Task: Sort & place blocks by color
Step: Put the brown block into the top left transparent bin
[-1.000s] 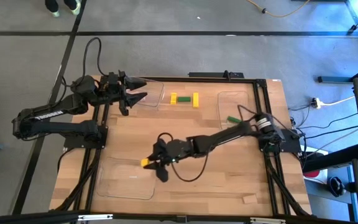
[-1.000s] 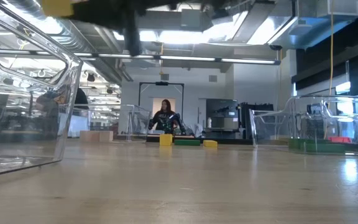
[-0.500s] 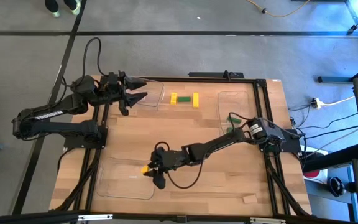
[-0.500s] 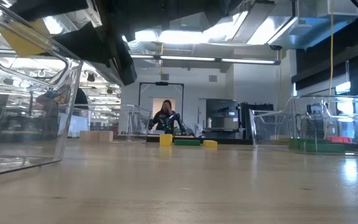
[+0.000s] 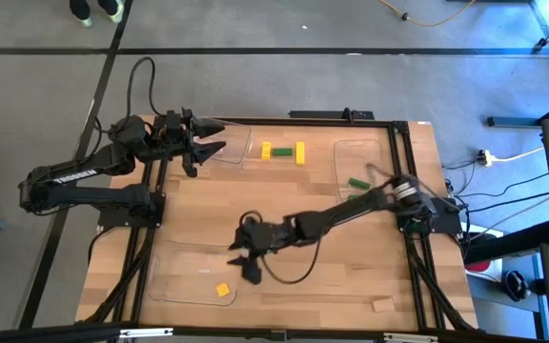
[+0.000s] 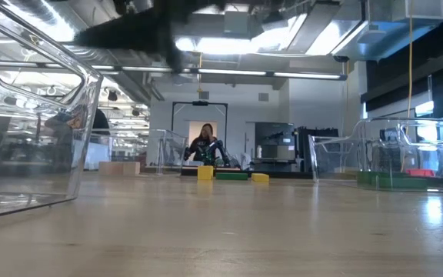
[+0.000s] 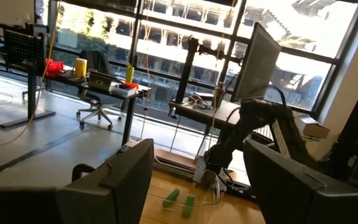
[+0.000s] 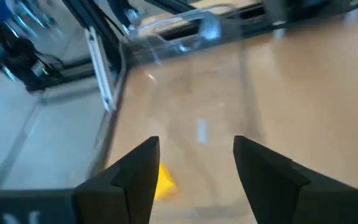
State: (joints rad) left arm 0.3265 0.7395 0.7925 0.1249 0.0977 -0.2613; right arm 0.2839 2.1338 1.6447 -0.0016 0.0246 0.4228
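A yellow block (image 5: 222, 289) lies flat on the floor of the clear near-left tray (image 5: 174, 286); the right wrist view shows this block (image 8: 165, 180) partly behind a finger. My right gripper (image 5: 244, 259) (image 8: 196, 144) hovers open at that tray's right rim, above and apart from the block. Two yellow blocks (image 5: 266, 150) (image 5: 300, 152) with a green bar (image 5: 282, 151) between them rest on the table's far middle. Green blocks (image 5: 357, 183) lie in the right tray (image 5: 375, 152). My left gripper (image 5: 215, 136) (image 7: 197, 149) waits open at the far left.
A third clear tray (image 5: 232, 143) sits at the far left under my left gripper. The right arm's cable (image 5: 284, 272) loops over the table's middle. The low view shows the near-left tray wall (image 6: 37, 115) close by and a person (image 6: 204, 142) far behind the table.
My right gripper carried the yellow block toward the near-left tray, dipped over its rim and let go. The block fell and now lies on the tray floor, nearer the table's near edge than the gripper. The gripper still hovers at the tray's rim.
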